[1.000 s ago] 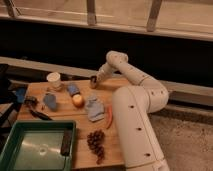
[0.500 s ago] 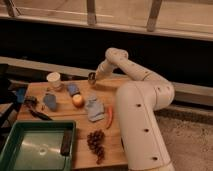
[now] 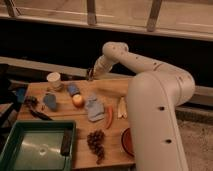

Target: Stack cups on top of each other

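Note:
The white tapered cup [image 3: 54,79] stands upright near the back left of the wooden table [image 3: 112,89]. My gripper [image 3: 91,75] hangs over the table's back edge, to the right of the white cup and apart from it. A small dark shape at the gripper's tip may be the dark metallic cup; I cannot make it out as a separate thing. No other dark cup shows on the table.
An apple [image 3: 78,100], a blue cloth [image 3: 93,108], a carrot [image 3: 109,116], a pale peel [image 3: 121,108], grapes [image 3: 96,141] and small blue items [image 3: 50,101] lie on the table. A green tray [image 3: 20,150] sits front left. A red-brown bowl [image 3: 126,141] is half hidden by my arm.
My gripper has moved a little left and up along the table's back edge, closer to the white cup. Nothing else on the table has moved.

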